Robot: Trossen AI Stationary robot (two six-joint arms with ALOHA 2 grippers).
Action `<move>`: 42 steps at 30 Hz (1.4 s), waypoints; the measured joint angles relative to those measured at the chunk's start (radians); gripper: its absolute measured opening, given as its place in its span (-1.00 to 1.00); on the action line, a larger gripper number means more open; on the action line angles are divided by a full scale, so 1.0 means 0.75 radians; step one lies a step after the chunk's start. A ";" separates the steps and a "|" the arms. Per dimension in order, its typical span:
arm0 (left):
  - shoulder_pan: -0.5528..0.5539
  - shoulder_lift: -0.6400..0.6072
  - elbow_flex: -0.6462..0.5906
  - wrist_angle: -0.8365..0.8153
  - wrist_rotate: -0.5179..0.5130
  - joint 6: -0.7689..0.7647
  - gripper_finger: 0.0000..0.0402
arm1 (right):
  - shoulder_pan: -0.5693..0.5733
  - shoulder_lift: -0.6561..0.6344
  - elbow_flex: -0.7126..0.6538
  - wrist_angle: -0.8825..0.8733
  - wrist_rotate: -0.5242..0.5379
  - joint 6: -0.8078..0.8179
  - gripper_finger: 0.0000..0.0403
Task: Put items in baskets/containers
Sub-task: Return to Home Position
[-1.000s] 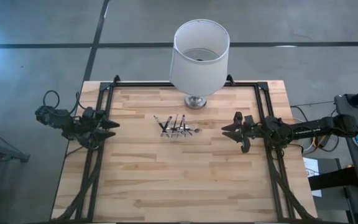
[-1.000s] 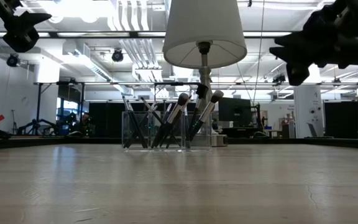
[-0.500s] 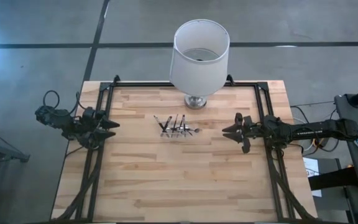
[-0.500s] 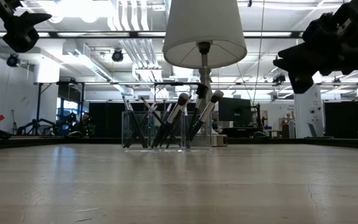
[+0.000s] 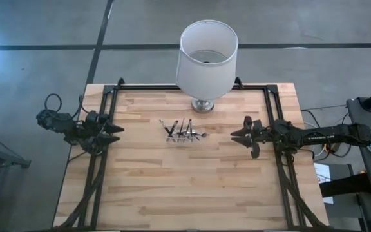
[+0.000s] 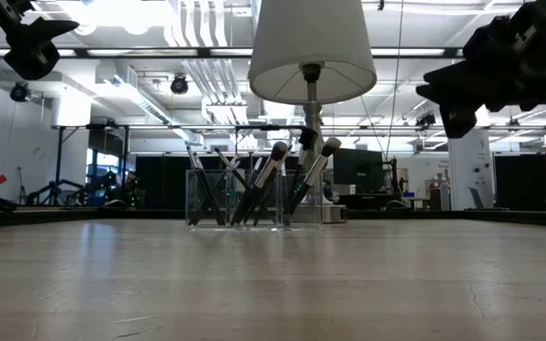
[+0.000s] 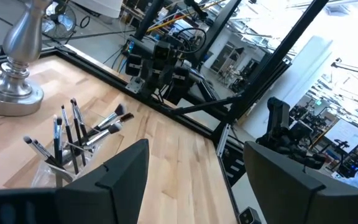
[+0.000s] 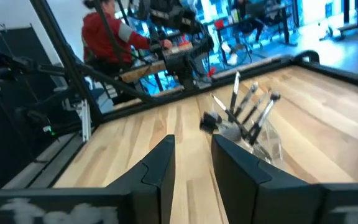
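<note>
Several thin dark brushes (image 5: 183, 131) stand upright and leaning in a small clear holder (image 6: 254, 201) that rests on its base at the table's middle. The brushes also show in the left wrist view (image 7: 73, 134) and the right wrist view (image 8: 248, 111). My left gripper (image 5: 118, 131) hovers open over the table's left edge, far from the holder. My right gripper (image 5: 233, 135) hovers over the table's right side with a narrow gap between its fingers. It points at the holder from about a hand's length away. Both grippers hang above the table in the low view.
A large white lampshade (image 5: 206, 50) on a metal base (image 5: 203, 104) stands just beyond the holder toward the far edge. Black frame rails (image 5: 102, 161) run along the table's left and right sides. Bare wood (image 5: 185, 187) lies on the near side. A person in red (image 8: 107, 31) is beyond the table.
My right gripper has sunk a little over the table's right side and is moving now. The brushes, the holder and my left gripper have kept their places.
</note>
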 joint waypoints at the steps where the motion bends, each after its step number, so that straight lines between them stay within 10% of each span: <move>1: 0.000 0.000 0.000 0.000 0.000 0.000 0.27 | 0.000 0.000 0.000 0.017 0.000 -0.002 -0.52; 23: 0.000 0.000 0.000 -0.001 0.000 0.001 0.27 | 0.040 -0.075 0.000 0.109 0.011 -0.325 -0.54; 42: -0.001 0.000 0.000 -0.001 0.000 0.001 0.27 | 0.144 -0.677 -0.019 -0.556 0.036 -0.408 -0.55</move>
